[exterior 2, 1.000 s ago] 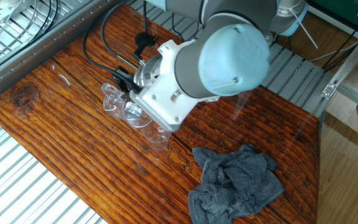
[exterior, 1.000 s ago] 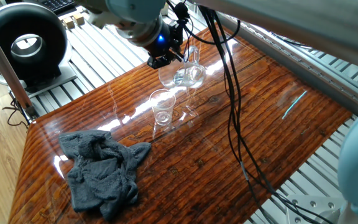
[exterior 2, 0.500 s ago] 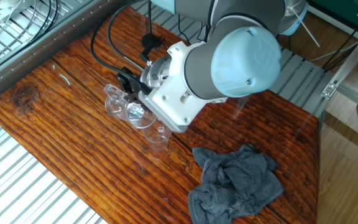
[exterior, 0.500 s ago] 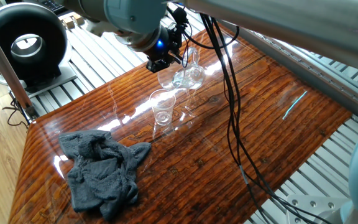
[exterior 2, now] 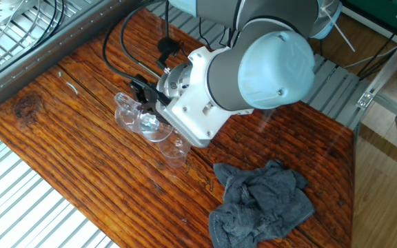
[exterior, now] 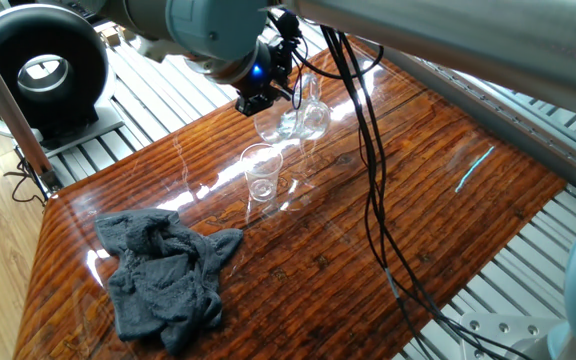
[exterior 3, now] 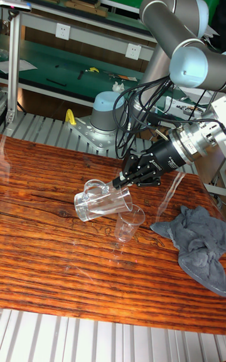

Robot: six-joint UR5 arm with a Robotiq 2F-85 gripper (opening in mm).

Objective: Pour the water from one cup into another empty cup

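My gripper [exterior 3: 112, 187] is shut on the large clear cup [exterior 3: 100, 199] and holds it tipped almost on its side above the table. The cup's mouth points toward the small clear cup [exterior 3: 130, 221]. That small cup stands upright on the wood just beside and below the tumbler's rim. In one fixed view the tilted large cup [exterior: 290, 120] hangs behind the small cup [exterior: 262, 172], under the gripper [exterior: 280, 100]. The other fixed view shows the large cup [exterior 2: 140, 121] and part of the small cup [exterior 2: 175, 147] below the wrist. Water is too clear to make out; I cannot tell whether any is flowing.
A crumpled grey cloth [exterior: 163, 272] lies on the wooden table [exterior: 448, 230] near the small cup. Black cables [exterior: 373, 180] hang from the arm over the table. A round black device [exterior: 40, 68] sits off the table's corner. Metal slats border the tabletop.
The gripper with the large cup has shifted slightly and turned a little further. The small cup and the cloth have stayed put.
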